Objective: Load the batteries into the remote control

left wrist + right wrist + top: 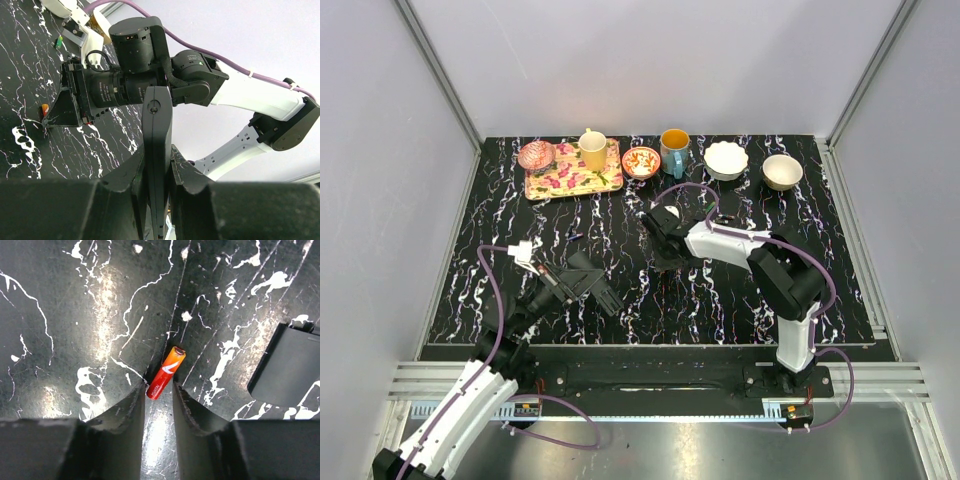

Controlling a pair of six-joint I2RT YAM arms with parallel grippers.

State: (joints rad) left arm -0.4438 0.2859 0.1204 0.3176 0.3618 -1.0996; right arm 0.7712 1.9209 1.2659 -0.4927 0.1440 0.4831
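The remote [156, 131] is held edge-on off the table [820, 290], pinched in the left hand [158, 167] at the table's 7 o'clock. The tabletop is black with white veins, boxed in by pale grey walls [670, 60]. Near the centre a red-orange battery [166, 371] lies flat. Its lower end sits between the right hand's [158, 390] fingers [125, 415], which are spread slightly wider than it. A flat black plate [292, 367] lies at the battery's 3 o'clock.

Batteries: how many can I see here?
1. An orange-red battery lies on the table, between the open jaws of the right gripper. Others may be hidden.
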